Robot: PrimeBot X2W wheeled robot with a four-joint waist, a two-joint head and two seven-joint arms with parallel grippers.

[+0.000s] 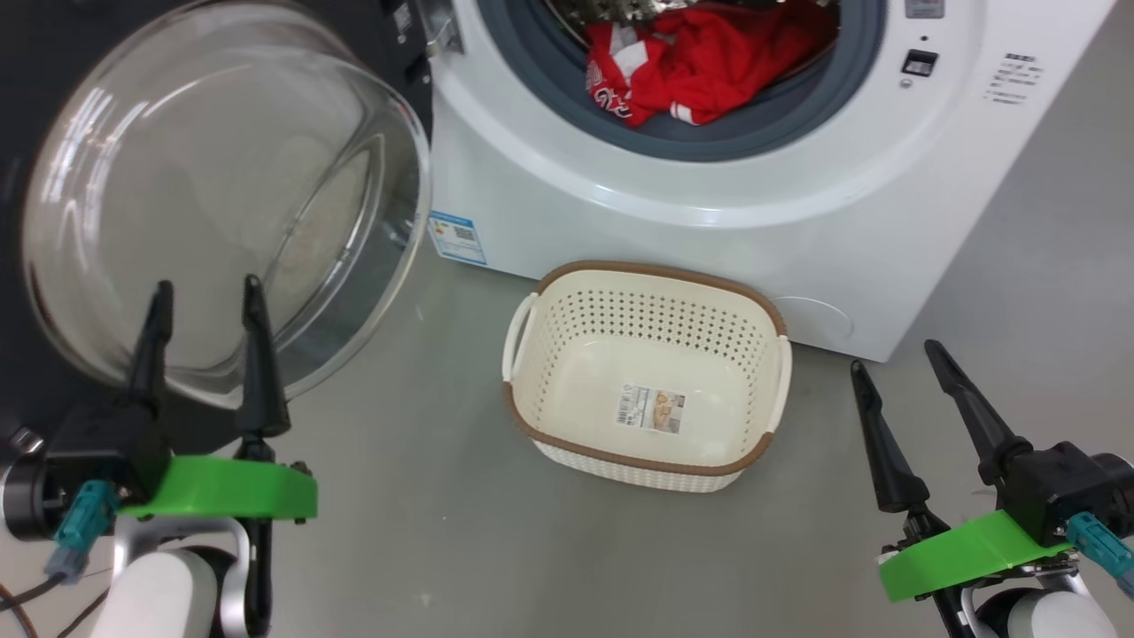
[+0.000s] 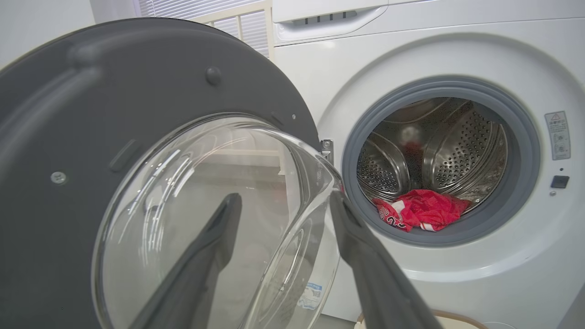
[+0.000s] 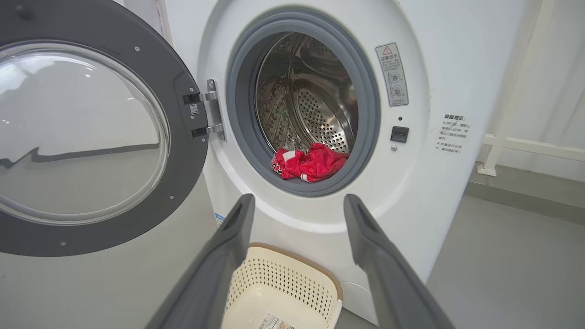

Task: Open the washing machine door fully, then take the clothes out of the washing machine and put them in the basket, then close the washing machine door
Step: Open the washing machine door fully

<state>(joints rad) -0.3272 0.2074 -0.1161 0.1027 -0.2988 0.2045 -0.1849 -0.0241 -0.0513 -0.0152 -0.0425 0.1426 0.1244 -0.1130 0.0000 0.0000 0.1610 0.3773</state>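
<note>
The washing machine door (image 1: 221,177) stands swung open to the left, its glass bowl bulging toward me. My left gripper (image 1: 207,285) is open in front of the bowl's lower part with nothing between its fingers. In the left wrist view the left gripper (image 2: 284,195) frames the bowl's edge beside the door's dark rim (image 2: 68,137). Red clothes (image 1: 709,62) lie at the front of the drum of the washing machine (image 1: 664,230). The basket (image 1: 647,268) sits empty on the floor below the opening. At the lower right my right gripper (image 1: 895,354) is open and empty.
Grey floor lies between both arms and around the basket. The right wrist view shows the clothes (image 3: 311,162), the door (image 3: 183,137), the basket (image 3: 283,283) under the right gripper (image 3: 298,197), and a white railing (image 3: 525,146) beyond the machine.
</note>
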